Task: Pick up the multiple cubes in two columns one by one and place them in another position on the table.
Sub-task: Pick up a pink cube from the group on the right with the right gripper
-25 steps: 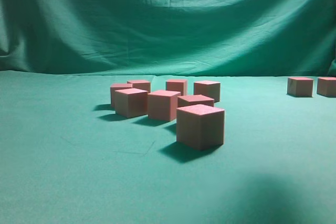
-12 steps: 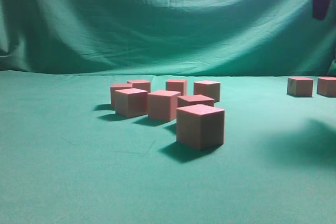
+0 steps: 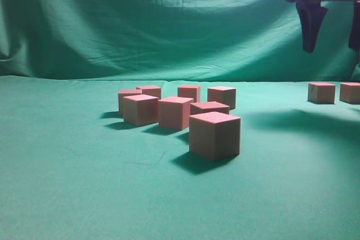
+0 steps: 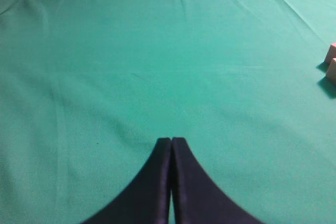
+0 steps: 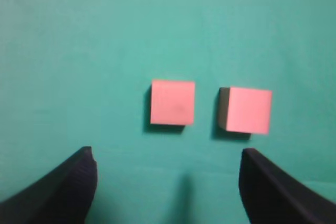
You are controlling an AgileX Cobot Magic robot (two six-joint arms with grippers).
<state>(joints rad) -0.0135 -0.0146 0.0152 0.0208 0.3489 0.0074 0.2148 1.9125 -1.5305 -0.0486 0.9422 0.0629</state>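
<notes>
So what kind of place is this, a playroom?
Probably a robot test setup, not a playroom. Green cloth covers the table and hangs behind as a backdrop, plain pink cubes are the only objects, and a dark robot gripper hangs above two of them.

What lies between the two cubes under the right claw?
Nothing but bare green cloth. The right wrist view shows the left cube and the right cube apart, with only the right cube's shadow in the gap.
</notes>
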